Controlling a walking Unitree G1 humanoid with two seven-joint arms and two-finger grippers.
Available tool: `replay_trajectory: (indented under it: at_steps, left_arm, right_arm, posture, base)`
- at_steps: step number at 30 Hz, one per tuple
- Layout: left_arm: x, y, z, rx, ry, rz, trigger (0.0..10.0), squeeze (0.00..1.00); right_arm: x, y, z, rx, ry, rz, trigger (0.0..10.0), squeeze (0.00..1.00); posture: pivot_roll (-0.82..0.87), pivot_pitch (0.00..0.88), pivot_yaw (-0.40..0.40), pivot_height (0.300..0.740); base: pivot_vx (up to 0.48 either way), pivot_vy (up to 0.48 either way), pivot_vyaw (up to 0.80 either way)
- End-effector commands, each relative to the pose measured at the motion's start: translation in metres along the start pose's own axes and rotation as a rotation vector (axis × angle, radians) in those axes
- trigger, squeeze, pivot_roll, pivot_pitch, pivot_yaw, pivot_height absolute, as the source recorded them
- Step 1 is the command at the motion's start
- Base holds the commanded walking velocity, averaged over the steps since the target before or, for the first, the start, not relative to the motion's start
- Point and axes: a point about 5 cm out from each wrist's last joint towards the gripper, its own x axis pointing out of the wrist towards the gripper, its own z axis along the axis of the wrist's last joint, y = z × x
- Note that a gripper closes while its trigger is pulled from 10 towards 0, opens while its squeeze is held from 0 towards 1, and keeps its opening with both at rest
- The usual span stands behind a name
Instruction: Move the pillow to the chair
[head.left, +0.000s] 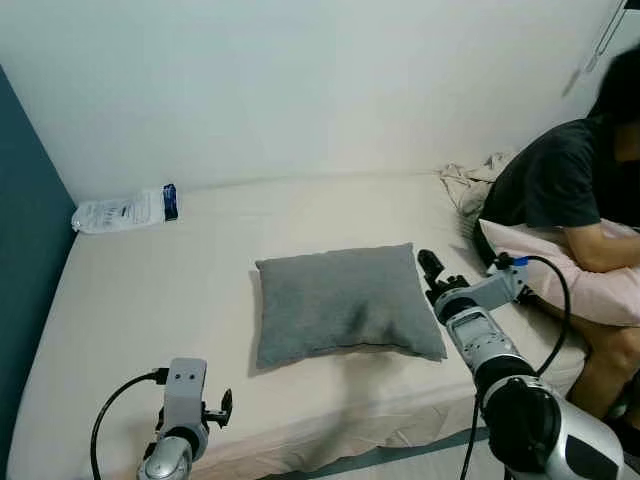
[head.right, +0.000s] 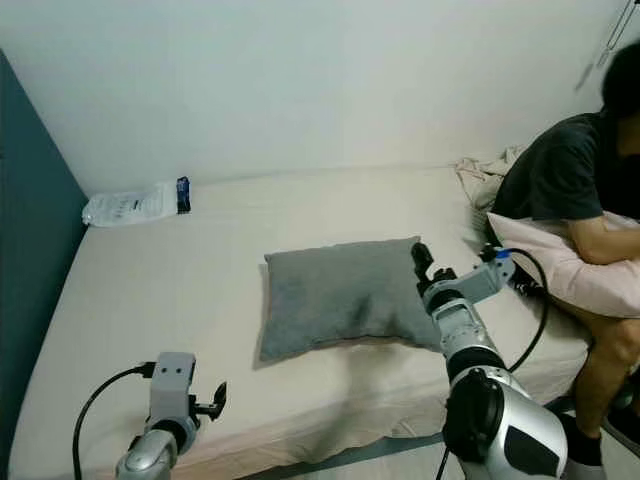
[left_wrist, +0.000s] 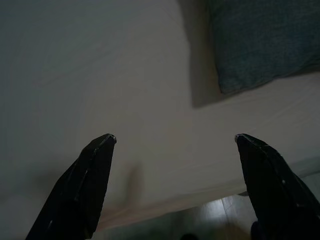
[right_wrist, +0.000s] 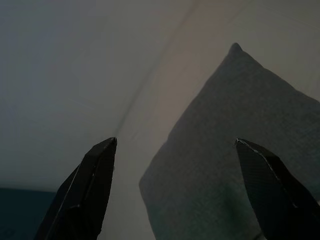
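From the head views, a grey pillow (head.left: 345, 302) lies flat near the middle of a cream bed (head.left: 150, 300) that meets a white wall (head.left: 300, 80), with a teal wall (head.left: 25, 250) along its left side. The right gripper (head.left: 428, 262) hovers well above the pillow's right edge, clear of it; its fingers are hard to make out here. The left gripper (head.left: 222, 408) hovers low over the bed's near edge, well apart from the pillow, which lies ahead of it and to its right. A white packet (head.left: 125, 211) rests far beyond it, by the wall. To the right of the right gripper a person (head.left: 565, 180) sits on the bed holding a pink cushion (head.left: 590, 280).

In the left wrist view, the fingers (left_wrist: 82, 185) stand wide apart over bare sheet, the pillow's corner ahead.

In the right wrist view, the fingers (right_wrist: 87, 190) spread wide, the pillow close ahead between them.
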Motion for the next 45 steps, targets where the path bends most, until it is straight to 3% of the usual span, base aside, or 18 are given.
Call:
replay_trajectory:
  at_steps: [1,12,16,28,35,37,38,45]
  left_arm:
    - [0.001,0.005,0.005,0.014,-0.030,0.002,10.0,0.00]
    - [0.001,0.009,0.008,0.048,-0.047,0.000,10.0,0.00]
    - [-0.004,0.008,0.002,0.048,-0.040,-0.004,10.0,0.00]
    - [-0.011,0.012,-0.004,0.058,-0.049,-0.005,10.0,0.00]
    - [-0.035,0.029,-0.014,0.103,-0.086,-0.012,10.0,0.00]
    - [-0.039,0.031,-0.016,0.113,-0.082,-0.017,10.0,0.00]
    - [-0.050,0.037,-0.021,0.143,-0.080,-0.032,10.0,0.00]
    - [-0.071,0.051,-0.017,0.201,-0.092,-0.045,10.0,0.00]
  right_arm:
    - [0.001,0.001,0.006,0.014,-0.020,-0.002,10.0,0.00]
    - [0.000,-0.001,0.004,-0.016,-0.003,-0.012,10.0,0.00]
    - [0.000,-0.003,0.005,0.017,-0.017,-0.017,10.0,0.00]
    - [0.000,-0.003,0.015,0.075,-0.055,-0.012,10.0,0.00]
    - [-0.001,0.003,-0.007,0.216,-0.050,0.057,10.0,0.00]
    - [-0.001,0.003,-0.008,0.232,-0.056,0.058,10.0,0.00]
    - [-0.003,0.000,-0.010,0.263,-0.071,0.054,10.0,0.00]
    - [-0.007,-0.010,-0.005,0.291,-0.103,0.045,10.0,0.00]
  posture:
    - [0.03,0.090,-0.058,0.652]
    - [0.04,0.106,-0.050,0.607]
    - [0.04,0.116,-0.047,0.587]
    - [0.07,0.157,-0.032,0.587]
    - [0.12,0.280,0.068,0.587]
    - [0.12,0.280,0.068,0.587]
    - [0.14,0.326,0.107,0.587]
    - [0.18,0.379,0.162,0.587]
  base:
    - [0.000,0.000,0.00]
    - [0.000,0.000,0.00]
    - [0.000,0.000,0.00]
    - [0.000,0.000,0.00]
    - [0.000,0.000,0.00]
    - [0.000,0.000,0.00]
    - [0.000,0.000,0.00]
    - [0.000,0.000,0.00]
